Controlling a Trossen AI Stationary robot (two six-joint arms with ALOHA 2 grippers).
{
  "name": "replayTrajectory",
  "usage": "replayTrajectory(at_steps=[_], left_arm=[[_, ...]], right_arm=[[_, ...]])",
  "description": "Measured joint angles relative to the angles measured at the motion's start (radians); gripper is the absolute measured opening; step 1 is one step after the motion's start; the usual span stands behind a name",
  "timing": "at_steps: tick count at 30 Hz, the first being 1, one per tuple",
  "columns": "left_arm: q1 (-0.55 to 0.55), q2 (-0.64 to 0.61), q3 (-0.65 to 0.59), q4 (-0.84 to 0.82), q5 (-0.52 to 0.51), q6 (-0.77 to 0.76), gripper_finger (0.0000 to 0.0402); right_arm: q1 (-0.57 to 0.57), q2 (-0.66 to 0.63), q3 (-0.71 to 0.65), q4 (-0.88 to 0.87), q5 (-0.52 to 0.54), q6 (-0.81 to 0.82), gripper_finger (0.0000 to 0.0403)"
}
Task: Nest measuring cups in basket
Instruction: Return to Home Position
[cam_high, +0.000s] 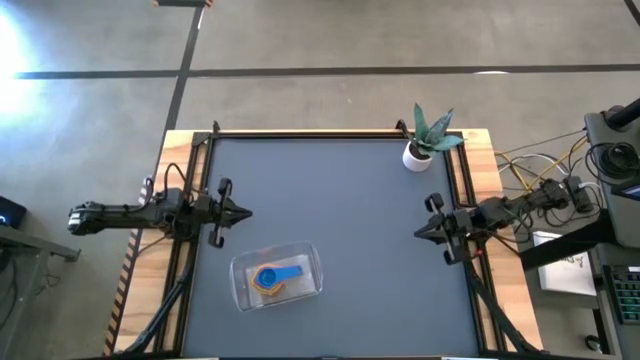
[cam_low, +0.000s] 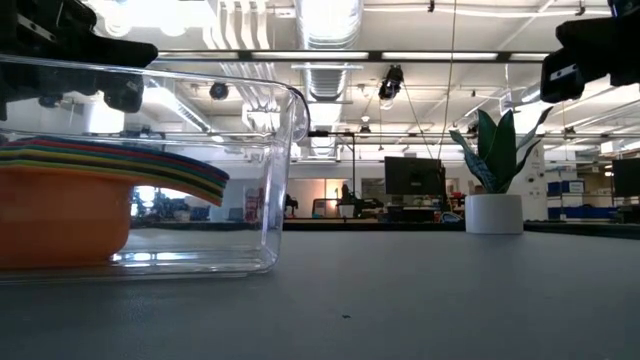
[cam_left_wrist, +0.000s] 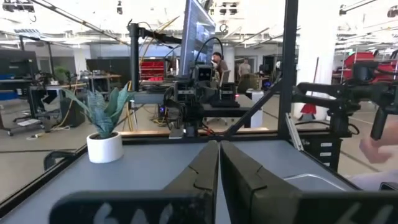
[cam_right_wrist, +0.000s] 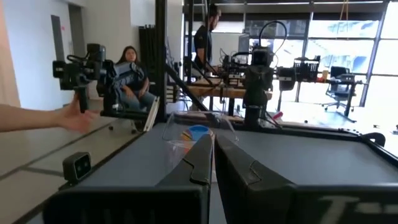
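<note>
The clear basket (cam_high: 277, 277) sits on the table near its near edge, left of centre. The measuring cups (cam_high: 274, 277) lie nested inside it, the blue one on top; the low view shows the stack (cam_low: 70, 215) with a large orange cup at the bottom and coloured handles fanned above. My left gripper (cam_high: 247, 212) hovers shut at the table's left side, beyond the basket. My right gripper (cam_high: 417, 233) hovers shut at the table's right side. Neither touches anything.
A white plant pot with a green plant (cam_high: 418, 152) stands near the far right corner. A dark frame runs along the table's edges. A person's hand (cam_right_wrist: 78, 118) shows beyond the table in the right wrist view, and people sit and stand in the room behind.
</note>
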Motion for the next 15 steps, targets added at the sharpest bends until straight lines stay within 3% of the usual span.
replayTrajectory(at_steps=[15], left_arm=[[0.0,0.0,0.0,0.0,0.0,-0.001,0.0]], right_arm=[[0.0,0.006,-0.001,-0.001,0.0,-0.001,0.0009]])
